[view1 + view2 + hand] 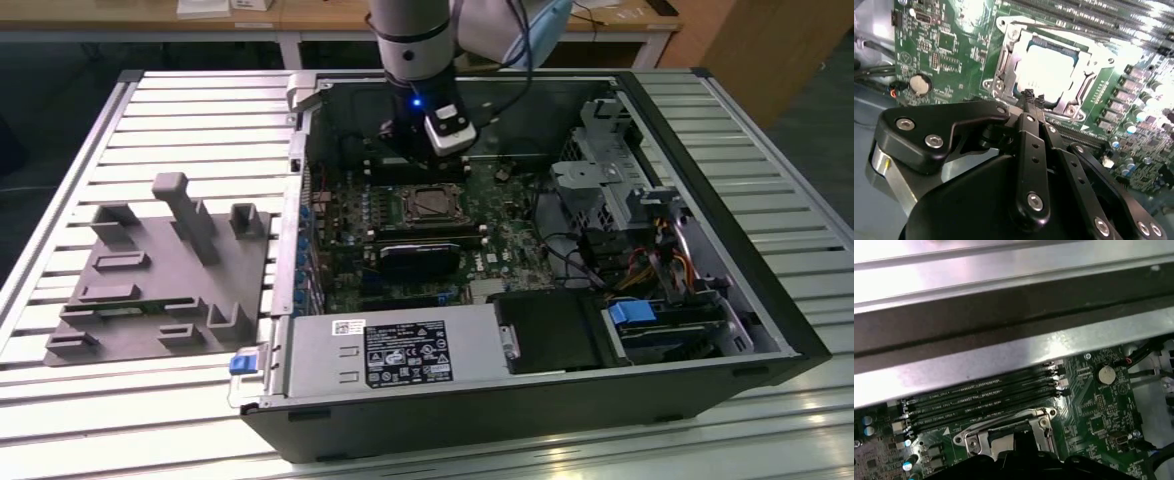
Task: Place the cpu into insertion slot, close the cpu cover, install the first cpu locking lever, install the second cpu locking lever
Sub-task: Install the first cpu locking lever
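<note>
Inside the open computer case (747, 290), the cpu (1050, 70) sits in the insertion slot (1004, 75), cover (1089, 85) framing it; pincer (1033, 96) pinched shut, empty, just beside. Light, stiff, fragile chip, I'd say: edges only.

I see a slatted aluminium desk (160, 110) carrying the whole setup in the exterior view. An open black computer case (534, 420) lies on its side directly on the slats, toward the exterior view's right. Just beside it, on the exterior view's left, a grey fixture plate (160, 285) with upright posts rests flat.
</note>
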`<act>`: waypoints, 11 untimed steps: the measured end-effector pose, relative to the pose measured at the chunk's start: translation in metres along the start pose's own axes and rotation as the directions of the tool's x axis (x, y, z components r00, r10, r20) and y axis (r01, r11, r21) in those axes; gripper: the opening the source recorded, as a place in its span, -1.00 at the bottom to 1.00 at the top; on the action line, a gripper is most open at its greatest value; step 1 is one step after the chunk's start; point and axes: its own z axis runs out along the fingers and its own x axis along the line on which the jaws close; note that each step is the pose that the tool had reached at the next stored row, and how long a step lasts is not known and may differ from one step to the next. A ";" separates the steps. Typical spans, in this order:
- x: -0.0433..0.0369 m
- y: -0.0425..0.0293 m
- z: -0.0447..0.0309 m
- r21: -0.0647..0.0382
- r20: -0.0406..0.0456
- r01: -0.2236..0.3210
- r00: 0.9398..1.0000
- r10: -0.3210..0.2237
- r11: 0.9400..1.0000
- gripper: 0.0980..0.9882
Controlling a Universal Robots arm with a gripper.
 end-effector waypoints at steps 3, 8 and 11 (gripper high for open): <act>-0.0011 0.0003 -0.0002 0.009 0.000 0.001 1.000 -0.001 1.000 -0.99; -0.0024 0.0008 -0.0062 0.010 0.000 0.002 1.000 -0.002 1.000 -0.99; -0.0034 0.0012 -0.0113 0.010 0.000 0.002 1.000 -0.002 1.000 -0.99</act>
